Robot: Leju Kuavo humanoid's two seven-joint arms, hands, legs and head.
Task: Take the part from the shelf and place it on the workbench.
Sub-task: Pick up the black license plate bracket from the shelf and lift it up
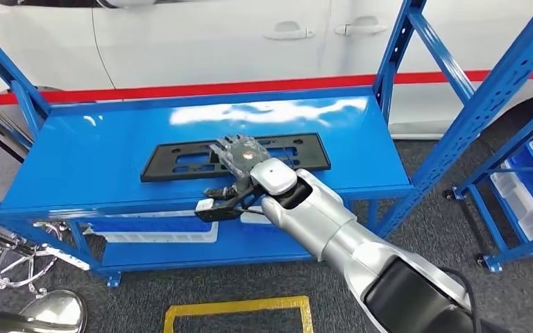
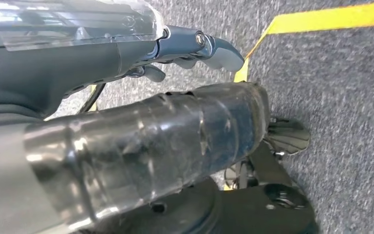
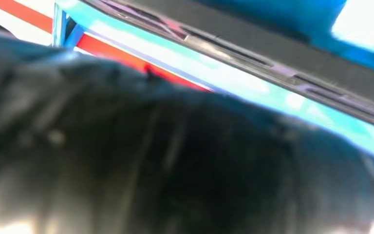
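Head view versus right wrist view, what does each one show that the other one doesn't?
Head view alone: the whole black part lying flat on the blue shelf, the right hand over its middle, the white car behind, and yellow floor tape. Right wrist view alone: a close, blurred look along the part's edge, past the dark hand. Both share the black part, the blue shelf surface and the red stripe.
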